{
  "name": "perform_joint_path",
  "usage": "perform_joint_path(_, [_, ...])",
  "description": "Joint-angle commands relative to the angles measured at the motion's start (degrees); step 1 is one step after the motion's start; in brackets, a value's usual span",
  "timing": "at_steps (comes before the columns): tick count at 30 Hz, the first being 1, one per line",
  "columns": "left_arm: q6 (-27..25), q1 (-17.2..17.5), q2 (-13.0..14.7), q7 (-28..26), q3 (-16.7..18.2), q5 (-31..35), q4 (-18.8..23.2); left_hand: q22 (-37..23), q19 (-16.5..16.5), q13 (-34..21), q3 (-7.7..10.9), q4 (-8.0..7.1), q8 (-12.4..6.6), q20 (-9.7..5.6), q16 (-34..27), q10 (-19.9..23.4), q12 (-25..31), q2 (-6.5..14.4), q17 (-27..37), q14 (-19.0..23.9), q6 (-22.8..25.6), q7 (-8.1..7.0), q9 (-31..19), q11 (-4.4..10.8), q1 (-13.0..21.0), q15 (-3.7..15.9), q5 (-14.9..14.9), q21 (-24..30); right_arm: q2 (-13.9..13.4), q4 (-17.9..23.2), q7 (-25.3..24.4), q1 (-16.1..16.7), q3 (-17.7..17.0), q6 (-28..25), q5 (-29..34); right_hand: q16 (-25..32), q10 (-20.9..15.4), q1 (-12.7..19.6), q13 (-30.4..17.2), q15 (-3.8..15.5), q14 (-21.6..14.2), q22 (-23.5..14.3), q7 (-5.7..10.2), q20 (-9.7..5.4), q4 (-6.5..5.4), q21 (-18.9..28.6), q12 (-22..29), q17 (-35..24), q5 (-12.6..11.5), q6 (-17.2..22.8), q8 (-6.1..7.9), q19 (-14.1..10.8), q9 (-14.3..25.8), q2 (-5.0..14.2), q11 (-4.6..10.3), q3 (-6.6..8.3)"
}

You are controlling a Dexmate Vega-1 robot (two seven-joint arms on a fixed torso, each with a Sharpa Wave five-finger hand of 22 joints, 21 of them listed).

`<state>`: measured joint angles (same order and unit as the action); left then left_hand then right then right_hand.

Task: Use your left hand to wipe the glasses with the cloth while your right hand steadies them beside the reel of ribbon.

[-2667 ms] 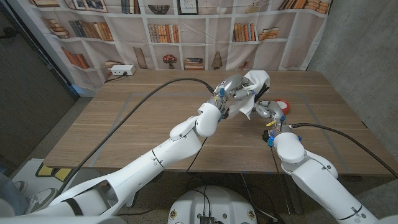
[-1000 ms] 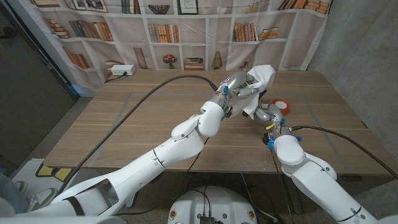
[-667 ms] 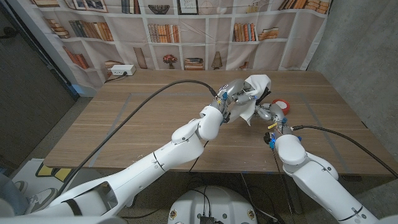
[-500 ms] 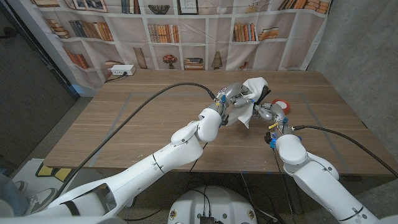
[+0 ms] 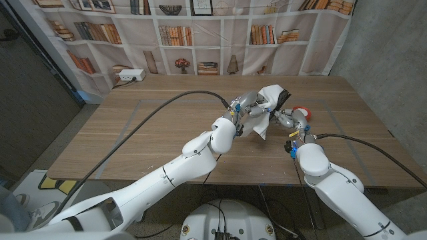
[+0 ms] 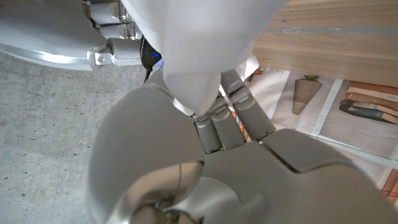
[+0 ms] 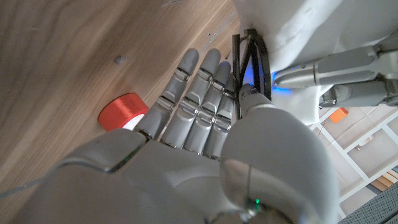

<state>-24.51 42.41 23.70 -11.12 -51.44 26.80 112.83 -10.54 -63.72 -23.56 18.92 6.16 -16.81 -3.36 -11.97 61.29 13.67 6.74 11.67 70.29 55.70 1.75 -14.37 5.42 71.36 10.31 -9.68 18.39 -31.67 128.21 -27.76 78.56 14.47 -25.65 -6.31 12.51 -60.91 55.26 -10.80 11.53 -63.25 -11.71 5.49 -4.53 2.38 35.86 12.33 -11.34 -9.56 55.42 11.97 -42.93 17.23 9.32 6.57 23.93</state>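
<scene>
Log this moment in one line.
left hand: wiping with white cloth | right hand: holds black glasses | red ribbon reel: beside

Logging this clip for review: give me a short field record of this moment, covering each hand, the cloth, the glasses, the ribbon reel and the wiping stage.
left hand: grips the white cloth, cloth draped over the glasses
right hand: holds the glasses' black frame, fingers along it
glasses: mostly hidden under the cloth; lenses not visible
reel of ribbon: red, on the table, just beyond the right hand
stage: wiping appears under way, both hands engaged
</scene>
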Motion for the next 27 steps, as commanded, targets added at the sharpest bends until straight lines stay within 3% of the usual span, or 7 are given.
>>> perform_joint_path(1, [4.1,-2.4,-1.1,-1.7,0.4,0.7,0.3,-0.2,0.1,-0.2,0.52,0.07,-0.31,0.12,-0.1,1.9,0.0,0.4,0.2,-0.4,0.5,-0.10,0.0,1.55,-0.1,0.04,-0.3,-0.2,0.6,0.1,-0.7,-0.2,1.1,-1.4,0.6,-0.1,0.0,0.1,-0.2,1.57,-0.7,-0.2,0.27,-7.00,0.10,0.5,-0.1,-0.2,-0.6,0.6,0.32,0.3,0.1,0.43,0.18,0.39])
perform_joint_path(10, [5.2,-3.4,-1.8,-1.9,0.6,1.5,0.5,-0.2,0.2,-0.3,0.67,0.07,-0.25,0.18,-0.1,2.1,-0.1,0.3,0.2,-0.5,0.6,-0.11,0.0,1.53,-0.2,-0.22,-0.2,-0.2,1.0,-0.6,-0.6,-1.1,2.2,-2.0,0.9,-0.1,-0.1,0.1,-0.2,1.55,-0.8,-0.2,0.28,-7.00,0.11,0.6,-0.1,-0.2,-0.6,0.5,0.30,0.3,0.1,0.44,0.08,0.39])
perform_joint_path(27, [0.7,-0.8,-0.3,1.0,0.3,0.2,-0.1,-0.2,0.3,-0.4,0.94,0.10,-0.09,0.21,-0.1,2.0,-0.3,0.3,0.2,-0.5,0.6,-0.15,-0.1,1.58,-0.4,-0.13,-0.3,-0.2,1.1,-0.2,-1.0,-1.3,1.7,-1.5,1.3,-0.2,-0.1,0.0,-0.2,1.55,-0.7,-0.2,0.26,-7.05,0.16,0.8,-0.1,-0.2,-0.6,0.5,0.26,0.5,0.1,0.42,0.08,0.41])
